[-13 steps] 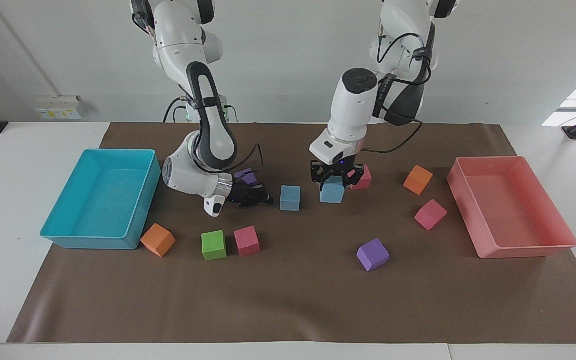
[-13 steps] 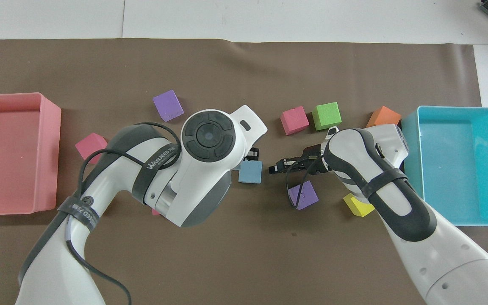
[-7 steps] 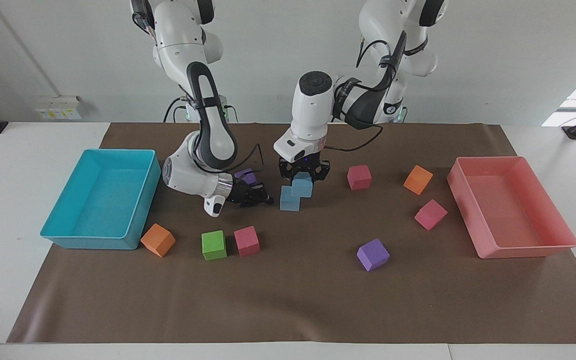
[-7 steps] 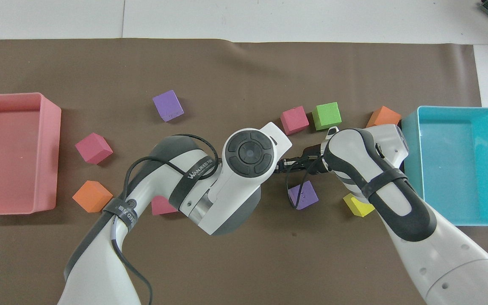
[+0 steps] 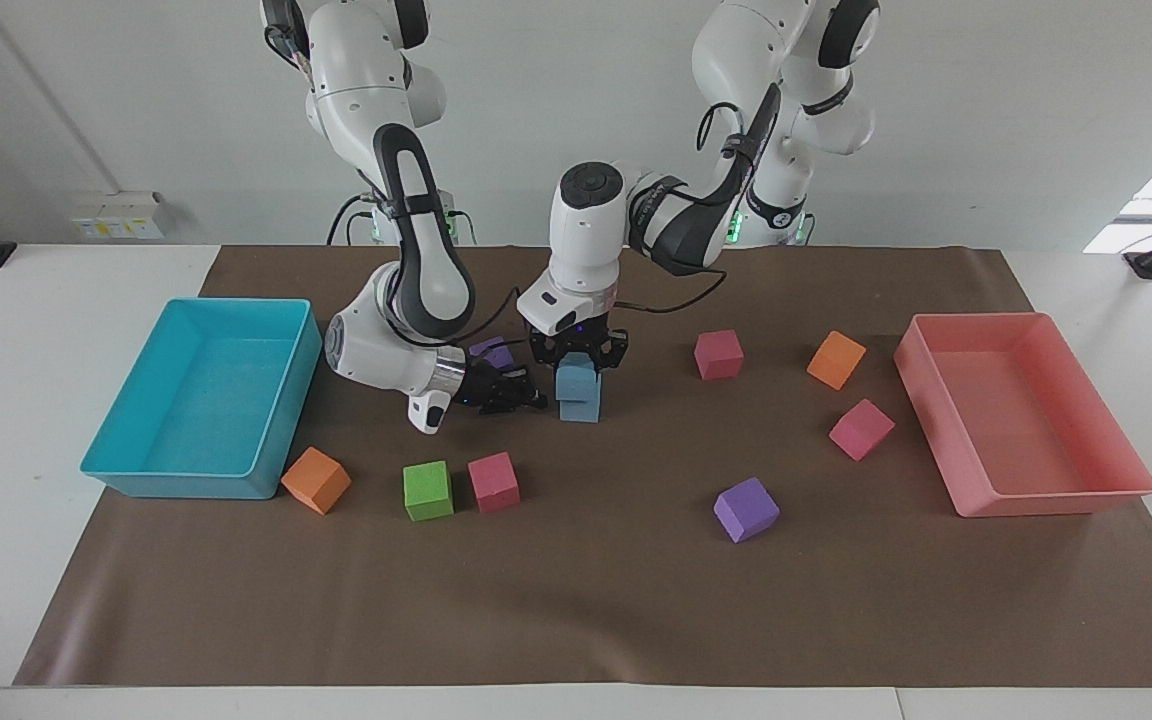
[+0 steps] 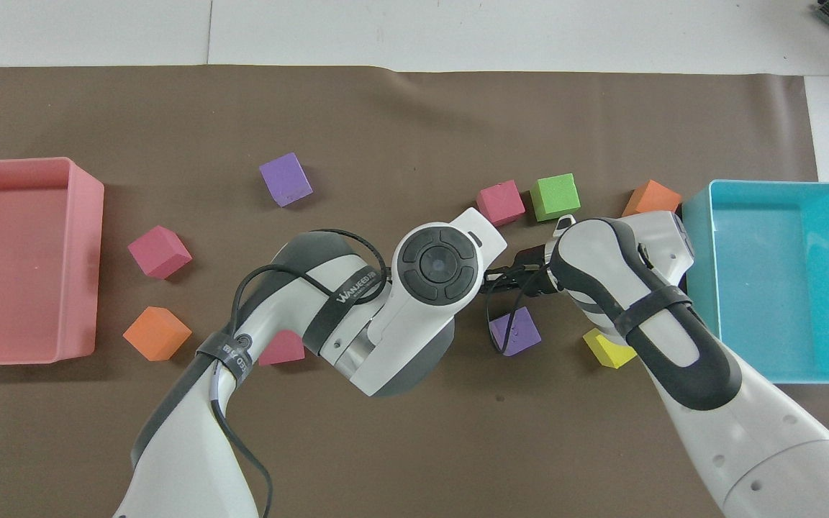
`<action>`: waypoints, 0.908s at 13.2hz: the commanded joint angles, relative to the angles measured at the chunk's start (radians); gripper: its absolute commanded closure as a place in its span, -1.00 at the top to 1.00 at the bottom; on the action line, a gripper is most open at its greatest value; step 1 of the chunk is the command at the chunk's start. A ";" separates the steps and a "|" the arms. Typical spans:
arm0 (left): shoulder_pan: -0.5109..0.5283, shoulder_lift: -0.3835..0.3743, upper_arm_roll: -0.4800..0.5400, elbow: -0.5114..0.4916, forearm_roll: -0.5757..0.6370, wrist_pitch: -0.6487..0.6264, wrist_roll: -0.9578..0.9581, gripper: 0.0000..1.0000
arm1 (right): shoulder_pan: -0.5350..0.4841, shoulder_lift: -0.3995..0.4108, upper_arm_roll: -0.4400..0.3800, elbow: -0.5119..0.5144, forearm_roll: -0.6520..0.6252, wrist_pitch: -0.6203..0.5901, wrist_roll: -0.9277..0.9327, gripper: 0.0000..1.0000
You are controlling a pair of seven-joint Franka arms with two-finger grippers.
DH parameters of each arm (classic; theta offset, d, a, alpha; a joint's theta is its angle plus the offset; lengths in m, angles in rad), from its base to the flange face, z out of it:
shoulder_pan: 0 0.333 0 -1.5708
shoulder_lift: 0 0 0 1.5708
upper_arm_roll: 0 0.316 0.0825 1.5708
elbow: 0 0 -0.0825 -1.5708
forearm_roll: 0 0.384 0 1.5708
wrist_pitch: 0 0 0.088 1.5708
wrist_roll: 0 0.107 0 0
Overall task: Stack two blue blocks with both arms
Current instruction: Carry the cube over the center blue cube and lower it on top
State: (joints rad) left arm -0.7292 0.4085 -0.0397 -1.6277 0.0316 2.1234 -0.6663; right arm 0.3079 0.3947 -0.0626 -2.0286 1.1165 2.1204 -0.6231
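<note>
So the two blue blocks are mid-mat; the upper blue block (image 5: 577, 379) sits on the lower blue block (image 5: 581, 406), edges roughly lined up, and the overhead view hides both under the left arm's wrist. The left gripper (image 5: 577, 357) comes straight down with its fingers clamped on the upper blue block's sides; the right gripper (image 5: 514, 394) lies low just beside the stack at its 9 o'clock in the facing view, fingertips together and holding nothing, not touching the blocks as far as I can tell. A purple cube (image 5: 492, 352) peeks out by the right gripper at 11 o'clock; a pink cube (image 5: 493, 481) and green cube (image 5: 427, 490) sit at 7 o'clock from the stack; the turquoise tray (image 5: 117, 470) is way out at 9 and the pink tray (image 5: 1056, 496) at 3.
</note>
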 commanded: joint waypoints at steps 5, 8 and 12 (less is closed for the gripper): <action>-0.006 0.001 0.006 -0.023 0.025 0.001 -0.018 -0.62 | -0.001 -0.010 0.006 -0.019 0.034 0.023 -0.024 -1.00; -0.006 -0.005 0.007 -0.035 0.028 -0.003 -0.018 -0.55 | -0.001 -0.010 0.006 -0.019 0.034 0.023 -0.023 -1.00; -0.006 -0.005 0.009 -0.035 0.031 -0.003 -0.018 -0.05 | -0.001 -0.010 0.006 -0.019 0.034 0.023 -0.024 -1.00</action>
State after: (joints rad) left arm -0.7290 0.4175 -0.0378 -1.6444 0.0377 2.1224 -0.6665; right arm 0.3079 0.3947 -0.0626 -2.0302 1.1165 2.1204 -0.6231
